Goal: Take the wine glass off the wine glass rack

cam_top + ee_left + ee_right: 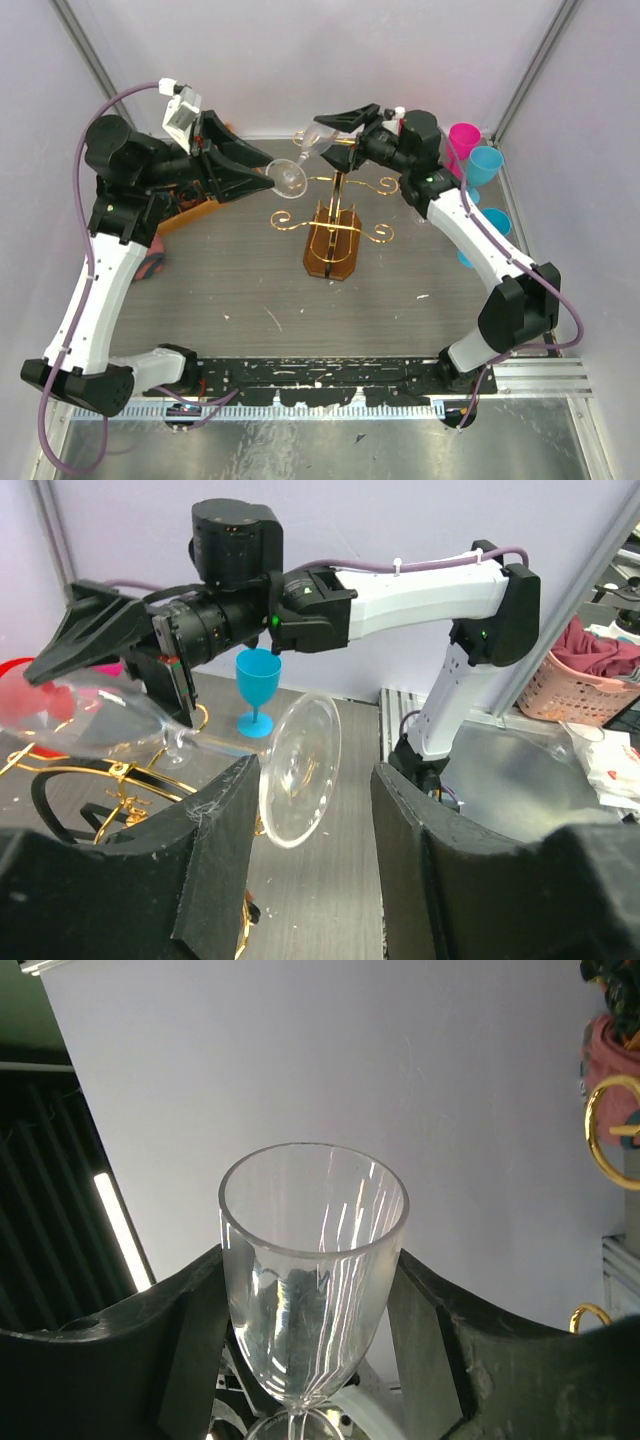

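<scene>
R gripper [310, 1275] clamped on wine glass [313, 1210] at the bowl, both fingers against it. L gripper [318, 780] wide, glass foot btwn its fingers w/ a gap on one side. Glass lies sideways by top of wine glass rack [333, 240]; can't tell if stem clears the wire.

At left, white-and-black left arm [100, 290] climbs from near-edge base, elbow high at far left, wrist turned toward centre. Its black two-finger left gripper [270, 178] spread wide, fingers flanking foot of clear ribbed wine glass [291, 180]; gap shows beside right finger in wrist view. At right, white-and-black right arm [470, 235] reaches forward and inward. Its black two-finger right gripper [310, 1260] pressed against glass bowl on both sides.
</scene>
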`<state>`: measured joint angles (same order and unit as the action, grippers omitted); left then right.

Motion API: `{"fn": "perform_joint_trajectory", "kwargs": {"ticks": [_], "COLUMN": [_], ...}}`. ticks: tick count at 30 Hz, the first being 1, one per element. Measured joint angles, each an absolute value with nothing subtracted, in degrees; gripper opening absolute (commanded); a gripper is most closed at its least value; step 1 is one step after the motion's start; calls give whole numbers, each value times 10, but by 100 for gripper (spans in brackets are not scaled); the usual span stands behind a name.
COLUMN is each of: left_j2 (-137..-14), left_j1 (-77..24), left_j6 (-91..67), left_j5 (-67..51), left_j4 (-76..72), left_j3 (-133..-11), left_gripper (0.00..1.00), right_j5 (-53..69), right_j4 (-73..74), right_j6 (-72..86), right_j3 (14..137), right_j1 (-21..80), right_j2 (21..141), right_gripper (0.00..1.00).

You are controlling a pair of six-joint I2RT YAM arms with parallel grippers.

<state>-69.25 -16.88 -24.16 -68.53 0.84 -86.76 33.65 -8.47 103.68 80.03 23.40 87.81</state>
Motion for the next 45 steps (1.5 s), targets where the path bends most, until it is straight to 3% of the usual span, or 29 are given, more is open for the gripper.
{"fn": "perform_joint_trajectory", "kwargs": {"ticks": [5,14,18,23,31,45], "left_j2": [-667,-608,-605,-605,-609,-618], "left_j1": [-157,-129,-128,-127,-127,-127], "left_j6": [-222,-186,-180,-180,-213,-273], "left_j5": [-662,-648,-648,-646,-646,-643], "left_j4": [40,94,110,123,103,57], "left_j3": [-862,-862,-854,-841,-823,-791], "left_gripper": [55,56,56,56,54,54], "right_j5": [342,322,256,152,11,-198], "right_j4": [-47,130,210,237,133,-116], "right_j6": [971,739,595,432,280,66], "right_j3": [829,896,941,911,682,350], "right_j1": [181,-76,-149,-141,-124,95], "right_j2": [878,844,819,729,549,515], "right_gripper": [45,45,44,44,44,41]}}
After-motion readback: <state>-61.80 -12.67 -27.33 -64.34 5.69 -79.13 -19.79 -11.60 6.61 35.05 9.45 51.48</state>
